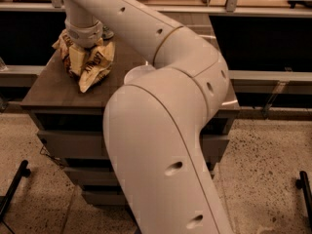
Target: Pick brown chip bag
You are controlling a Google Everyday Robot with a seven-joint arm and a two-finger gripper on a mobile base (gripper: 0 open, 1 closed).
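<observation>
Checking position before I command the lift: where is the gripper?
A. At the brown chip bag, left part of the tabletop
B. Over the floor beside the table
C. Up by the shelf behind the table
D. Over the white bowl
A: the gripper is down in the crumpled brown chip bag on the left part of the table, while the white bowl lies apart to the right.
</observation>
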